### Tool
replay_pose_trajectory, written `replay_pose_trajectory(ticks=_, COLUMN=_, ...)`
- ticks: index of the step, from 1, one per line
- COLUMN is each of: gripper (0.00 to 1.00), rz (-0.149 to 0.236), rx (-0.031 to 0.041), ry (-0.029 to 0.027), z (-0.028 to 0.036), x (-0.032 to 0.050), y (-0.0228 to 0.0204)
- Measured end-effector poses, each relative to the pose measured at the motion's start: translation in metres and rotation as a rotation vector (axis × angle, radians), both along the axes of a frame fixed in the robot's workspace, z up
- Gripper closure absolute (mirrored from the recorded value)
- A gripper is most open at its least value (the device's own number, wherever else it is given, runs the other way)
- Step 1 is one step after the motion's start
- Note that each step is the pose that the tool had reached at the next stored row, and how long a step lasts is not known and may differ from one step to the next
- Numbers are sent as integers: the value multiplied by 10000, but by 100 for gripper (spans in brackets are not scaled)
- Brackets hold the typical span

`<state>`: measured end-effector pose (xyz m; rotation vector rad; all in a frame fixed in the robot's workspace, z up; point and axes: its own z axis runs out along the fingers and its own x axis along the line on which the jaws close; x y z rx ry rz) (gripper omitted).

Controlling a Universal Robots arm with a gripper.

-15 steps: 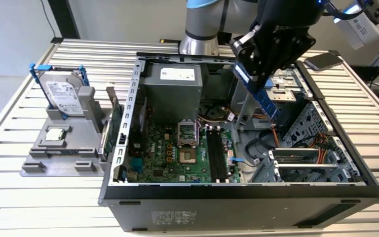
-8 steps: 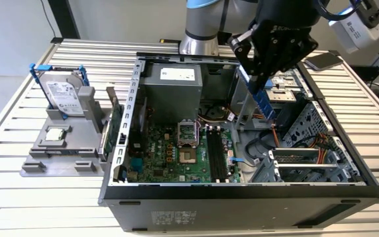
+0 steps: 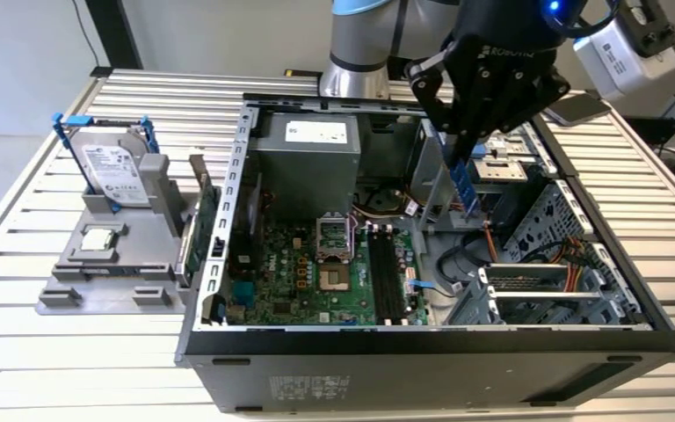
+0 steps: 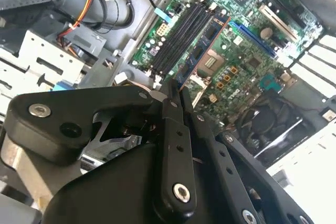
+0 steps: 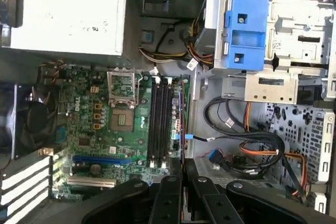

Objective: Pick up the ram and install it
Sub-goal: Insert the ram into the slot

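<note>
The open grey computer case (image 3: 243,176) is dull bare sheet metal, its green motherboard (image 3: 291,264) faintly glossy. The black gripper (image 3: 469,145) is matt with bright screws (image 4: 181,192); the thin bluish ram (image 3: 469,183) is smooth circuit board.

Exterior view high before the open case (image 3: 431,360); both wrist views close above its motherboard (image 4: 247,61) (image 5: 89,129).
</note>
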<state>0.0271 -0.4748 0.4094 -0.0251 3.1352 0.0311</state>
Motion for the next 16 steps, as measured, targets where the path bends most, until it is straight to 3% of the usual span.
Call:
replay_pose_trajectory(ticks=9, gripper=100, rz=-1154, rx=-2, ry=0, z=-11, x=0, y=0)
replay_pose_trajectory(ticks=16, gripper=100, rz=-1748, rx=-2, ry=0, z=-16, x=0, y=0)
